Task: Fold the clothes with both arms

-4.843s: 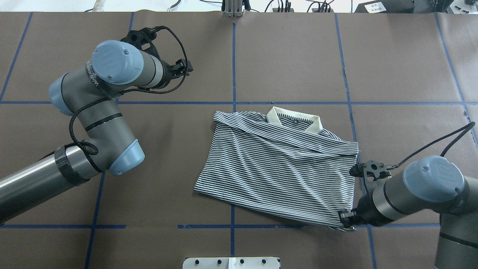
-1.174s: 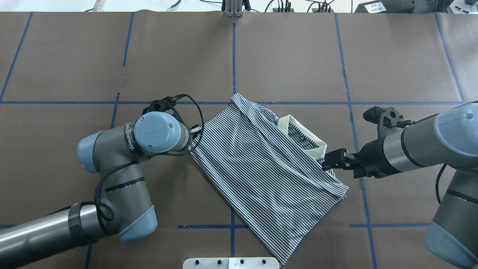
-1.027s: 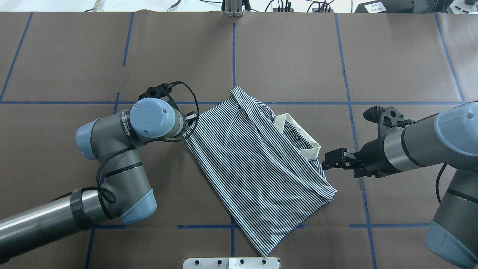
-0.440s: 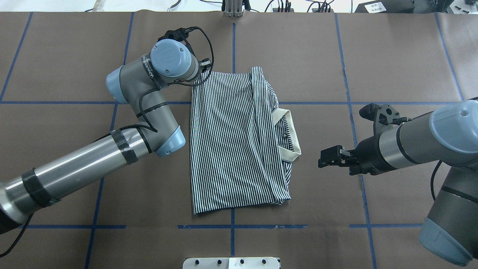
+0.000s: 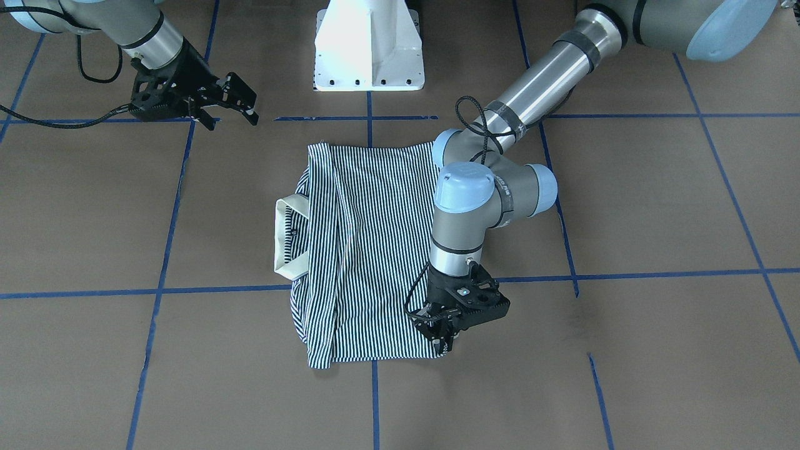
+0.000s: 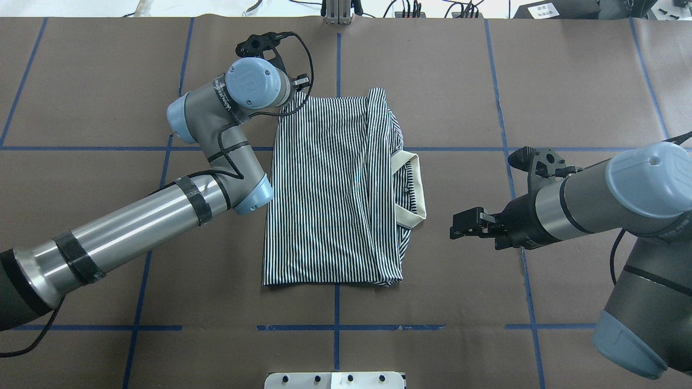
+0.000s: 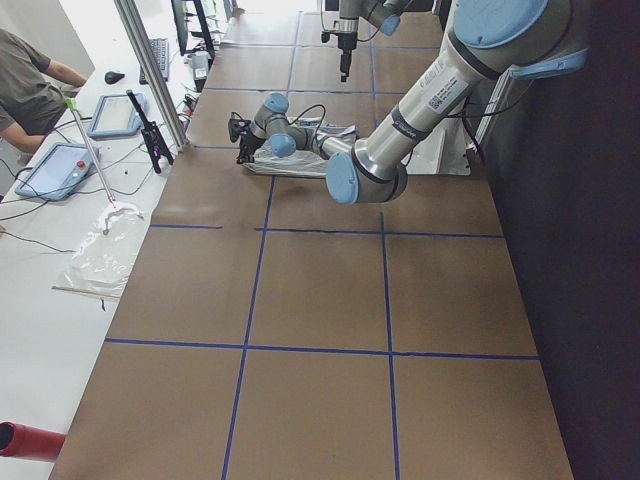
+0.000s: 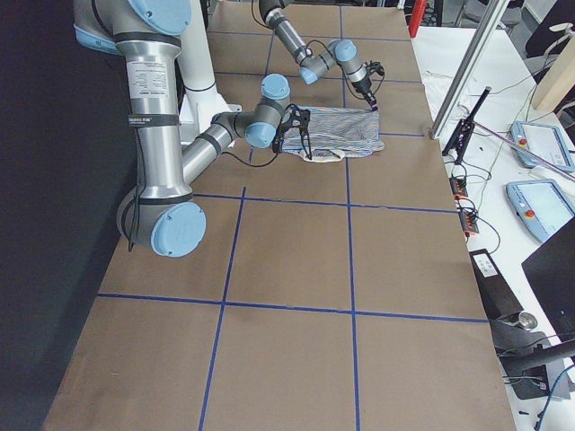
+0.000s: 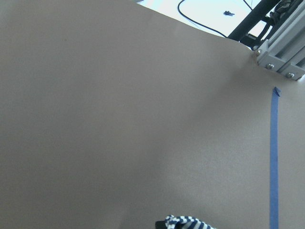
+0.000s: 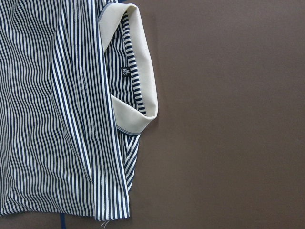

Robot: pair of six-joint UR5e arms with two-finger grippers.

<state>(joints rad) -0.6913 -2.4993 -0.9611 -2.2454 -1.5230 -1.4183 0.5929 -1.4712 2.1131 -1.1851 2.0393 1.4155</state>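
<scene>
The striped polo shirt (image 6: 330, 189) lies folded in a flat rectangle at the table's middle, and its cream collar (image 6: 417, 186) points toward my right arm. My left gripper (image 6: 296, 96) is at the shirt's far left corner, shut on that corner (image 5: 445, 342). A scrap of striped cloth (image 9: 183, 223) shows at the bottom of the left wrist view. My right gripper (image 6: 457, 229) hovers open to the right of the collar, clear of the cloth and holding nothing. The right wrist view looks down on the collar (image 10: 143, 71) and the striped body (image 10: 57, 119).
The brown table cover carries a grid of blue tape lines. The white pedestal (image 5: 369, 44) stands at the robot's side of the table. An aluminium post (image 6: 338, 13) rises at the far edge. A person (image 7: 30, 80) sits at a side bench with tablets.
The left gripper pulled its corner of the shirt toward the far edge, swinging the shirt from a diagonal to square with the grid. The right gripper let go of the cloth, rose and moved toward the far edge.
</scene>
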